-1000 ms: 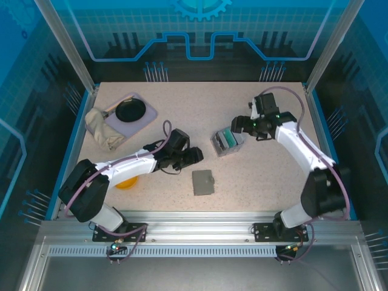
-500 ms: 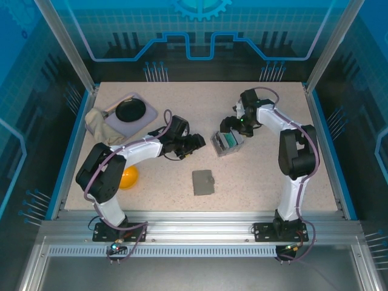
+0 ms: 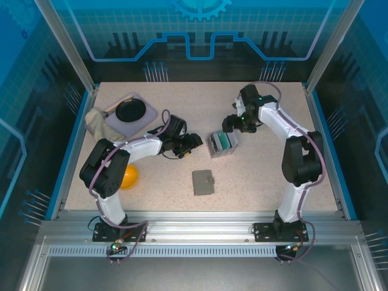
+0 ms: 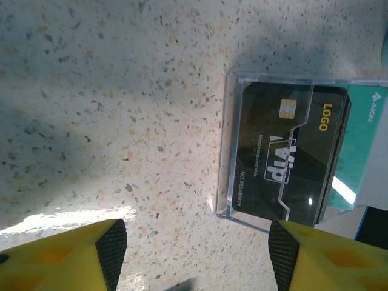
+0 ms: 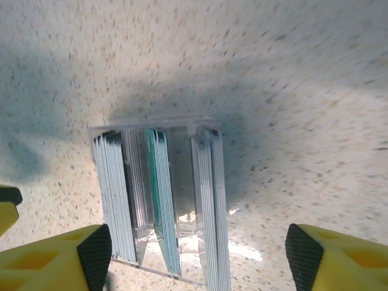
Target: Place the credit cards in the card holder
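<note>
The credit cards stand on edge in a clear slotted box (image 3: 222, 144) at mid-table. In the right wrist view teal cards (image 5: 161, 194) fill its middle slot, with pale stacks on either side. The left wrist view shows a black card (image 4: 285, 157) at the box's face and a teal card (image 4: 371, 142) behind it. The grey card holder (image 3: 203, 182) lies shut, nearer the front. My left gripper (image 3: 193, 142) (image 4: 197, 254) is open just left of the box. My right gripper (image 3: 233, 124) (image 5: 199, 254) is open over the box's far side, holding nothing.
A purple tray (image 3: 145, 118) with a black pan (image 3: 130, 110) sits at the back left beside a beige cloth (image 3: 100, 128). A yellow object (image 3: 128, 176) lies by the left arm. Blue rails edge the table.
The left gripper moved back toward the box. The right arm folded in, its gripper coming closer over the box with slightly narrower jaws. The box shifted a little left.
</note>
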You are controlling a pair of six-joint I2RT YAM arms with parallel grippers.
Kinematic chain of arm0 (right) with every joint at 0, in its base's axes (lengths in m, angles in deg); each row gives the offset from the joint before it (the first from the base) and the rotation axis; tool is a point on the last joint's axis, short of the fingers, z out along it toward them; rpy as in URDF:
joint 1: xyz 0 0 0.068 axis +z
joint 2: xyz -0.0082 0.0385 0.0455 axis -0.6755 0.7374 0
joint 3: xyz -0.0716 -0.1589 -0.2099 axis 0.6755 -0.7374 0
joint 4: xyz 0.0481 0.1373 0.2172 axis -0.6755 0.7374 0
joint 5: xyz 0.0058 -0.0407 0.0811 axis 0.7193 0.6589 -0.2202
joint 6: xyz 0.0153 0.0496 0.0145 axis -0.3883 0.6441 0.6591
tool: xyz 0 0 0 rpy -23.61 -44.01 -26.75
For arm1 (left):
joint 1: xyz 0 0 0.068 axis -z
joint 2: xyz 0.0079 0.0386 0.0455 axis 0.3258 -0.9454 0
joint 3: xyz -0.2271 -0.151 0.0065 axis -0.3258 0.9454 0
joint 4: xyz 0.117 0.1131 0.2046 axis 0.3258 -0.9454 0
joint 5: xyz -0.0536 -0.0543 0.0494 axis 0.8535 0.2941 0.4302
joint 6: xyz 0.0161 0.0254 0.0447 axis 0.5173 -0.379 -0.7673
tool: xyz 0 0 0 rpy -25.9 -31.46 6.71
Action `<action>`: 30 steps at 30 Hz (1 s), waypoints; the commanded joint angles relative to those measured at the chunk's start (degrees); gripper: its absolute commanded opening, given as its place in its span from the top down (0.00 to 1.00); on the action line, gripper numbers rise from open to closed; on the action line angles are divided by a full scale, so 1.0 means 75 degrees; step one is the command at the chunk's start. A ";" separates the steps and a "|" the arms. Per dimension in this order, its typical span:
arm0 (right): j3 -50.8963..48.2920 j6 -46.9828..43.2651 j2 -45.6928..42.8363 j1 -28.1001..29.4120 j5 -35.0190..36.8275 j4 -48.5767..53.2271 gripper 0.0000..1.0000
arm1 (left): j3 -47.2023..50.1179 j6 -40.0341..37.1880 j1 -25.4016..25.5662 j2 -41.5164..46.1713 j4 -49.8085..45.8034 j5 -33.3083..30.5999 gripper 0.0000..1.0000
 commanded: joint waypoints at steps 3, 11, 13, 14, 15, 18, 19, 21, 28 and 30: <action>0.0255 0.0025 -0.0488 0.1150 0.1529 0.0243 0.33 | -0.0014 0.0127 -0.0142 0.0025 0.0378 0.0181 0.31; 0.0430 0.0409 0.0440 0.2365 0.2665 0.0218 0.53 | 0.0230 0.0309 -0.0143 0.0250 0.0342 -0.0156 0.23; 0.0506 0.0445 0.0652 0.2517 0.3044 0.0281 0.55 | 0.0354 0.0354 -0.0143 0.0373 0.0354 -0.0285 0.22; 0.0541 0.0420 0.0728 0.2598 0.3178 0.0279 0.55 | 0.0416 0.0370 -0.0154 0.0436 0.0344 -0.0338 0.22; 0.0558 0.0413 0.0819 0.2658 0.3278 0.0265 0.55 | 0.0457 0.0377 -0.0158 0.0486 0.0321 -0.0398 0.22; 0.0605 0.0431 0.1054 0.2696 0.3345 0.0296 0.55 | 0.0548 0.0401 -0.0190 0.0544 0.0224 -0.0509 0.22; 0.0624 0.0425 0.1130 0.2720 0.3401 0.0290 0.55 | 0.0586 0.0430 -0.0208 0.0559 0.0221 -0.0538 0.22; 0.0688 0.0392 0.1281 0.2762 0.3446 0.0309 0.55 | 0.0650 0.0482 -0.0225 0.0593 0.0237 -0.0580 0.22; 0.0853 0.0365 0.1706 0.2932 0.3874 0.0355 0.55 | 0.0834 0.0519 -0.0237 0.0791 0.0191 -0.0781 0.22; 0.0898 0.0366 0.1807 0.3000 0.4113 0.0366 0.55 | 0.0875 0.0521 -0.0247 0.0865 0.0157 -0.0834 0.22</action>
